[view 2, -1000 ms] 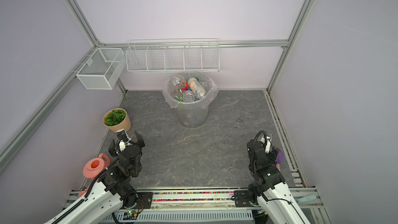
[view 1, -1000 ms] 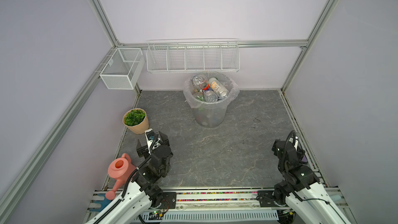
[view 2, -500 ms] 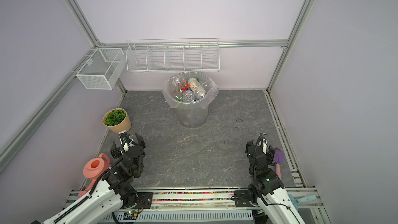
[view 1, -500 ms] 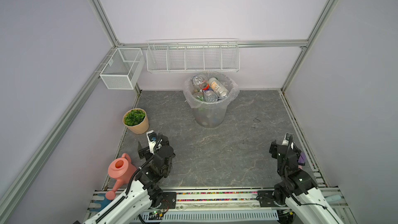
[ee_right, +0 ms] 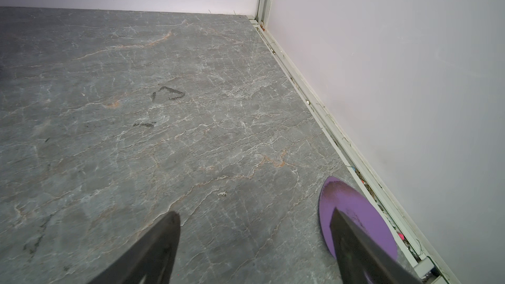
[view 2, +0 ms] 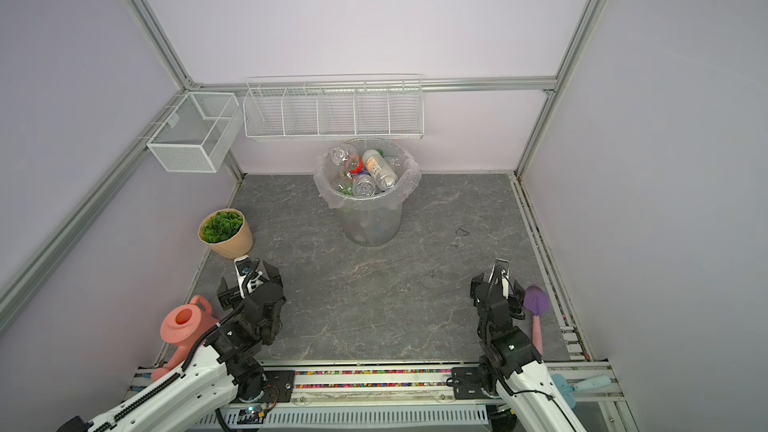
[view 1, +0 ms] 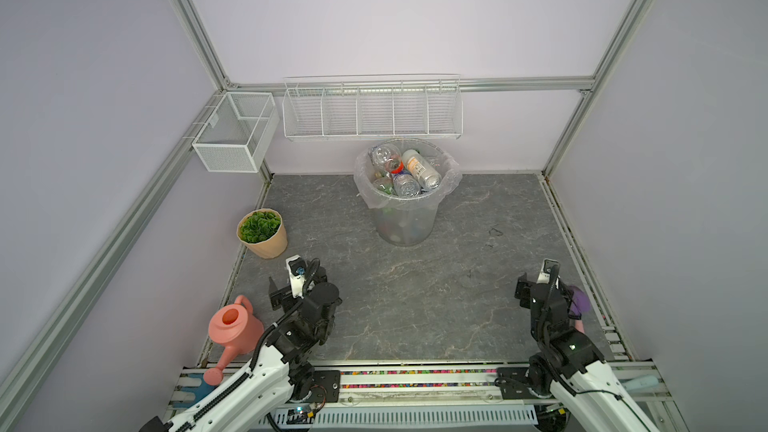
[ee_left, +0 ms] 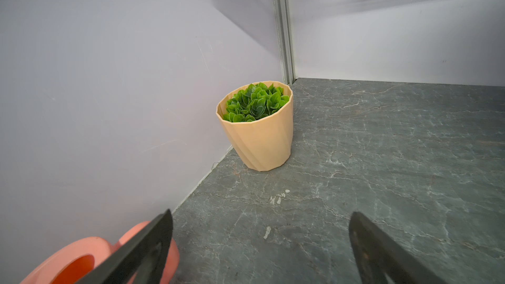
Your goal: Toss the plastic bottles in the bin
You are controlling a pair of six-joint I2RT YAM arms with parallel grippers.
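The grey bin, lined with a clear bag, stands at the back of the floor. Several plastic bottles lie piled inside it, up to the rim. No bottle shows on the floor in any view. My left gripper hovers low at the front left, open and empty, facing the plant pot. At the front right my right gripper is open too, with only bare floor between its fingers.
A tan pot with a green plant stands by the left wall. A pink watering can sits beside the left arm. A purple trowel lies by the right gripper. White wire baskets hang on the walls above the bin.
The right gripper has sunk lower and drifted slightly left near the trowel. The left gripper has shifted only a little. Both stayed open.
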